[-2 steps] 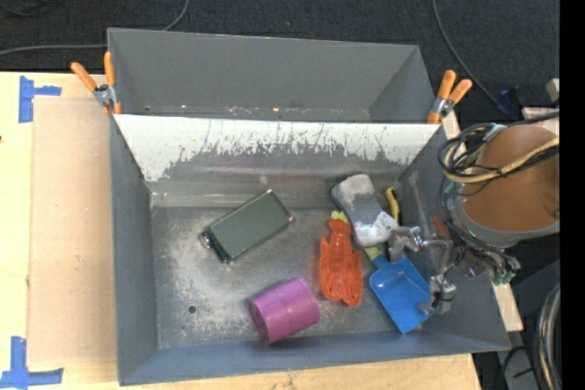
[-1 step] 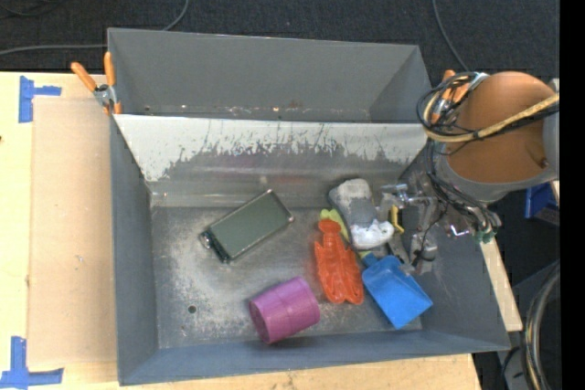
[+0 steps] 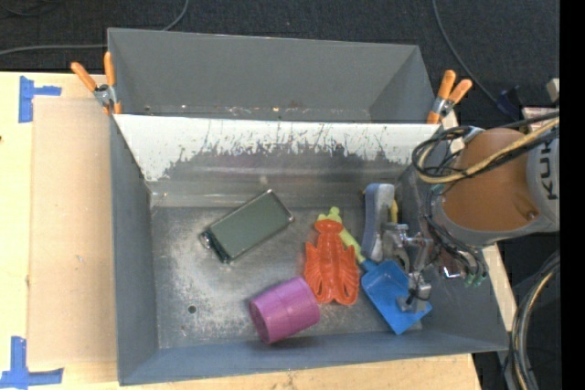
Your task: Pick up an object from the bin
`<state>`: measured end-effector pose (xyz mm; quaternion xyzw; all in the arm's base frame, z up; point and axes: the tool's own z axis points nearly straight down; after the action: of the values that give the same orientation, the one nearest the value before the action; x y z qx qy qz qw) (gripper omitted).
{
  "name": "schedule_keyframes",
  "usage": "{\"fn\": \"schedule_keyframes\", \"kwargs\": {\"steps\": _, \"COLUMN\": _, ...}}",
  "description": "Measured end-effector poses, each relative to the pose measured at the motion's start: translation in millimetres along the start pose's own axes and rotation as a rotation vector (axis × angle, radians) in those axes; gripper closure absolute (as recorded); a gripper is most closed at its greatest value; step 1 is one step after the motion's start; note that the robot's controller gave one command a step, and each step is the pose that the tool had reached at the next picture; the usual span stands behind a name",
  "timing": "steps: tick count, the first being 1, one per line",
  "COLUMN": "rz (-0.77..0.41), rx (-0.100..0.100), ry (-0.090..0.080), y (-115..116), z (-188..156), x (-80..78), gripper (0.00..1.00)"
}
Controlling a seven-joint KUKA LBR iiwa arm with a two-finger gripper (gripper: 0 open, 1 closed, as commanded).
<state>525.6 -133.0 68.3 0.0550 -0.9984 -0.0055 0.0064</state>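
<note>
Camera view, tool (image 3: 417, 286) over blue flat piece (image 3: 388, 295), orange toy (image 3: 334, 269) beside

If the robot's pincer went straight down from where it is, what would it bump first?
Most likely the blue flat piece at the front right of the bin; the pincer points down over its right side. How far above it hangs is unclear. The orange toy lies beside it.
</note>
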Motion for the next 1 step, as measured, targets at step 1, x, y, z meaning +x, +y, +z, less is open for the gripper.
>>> {"fn": "schedule_keyframes", "kwargs": {"steps": 1, "rz": -0.130, "rx": 0.008, "ry": -0.027, "y": 19.1, "z": -3.8, "x": -10.3, "gripper": 0.00}}
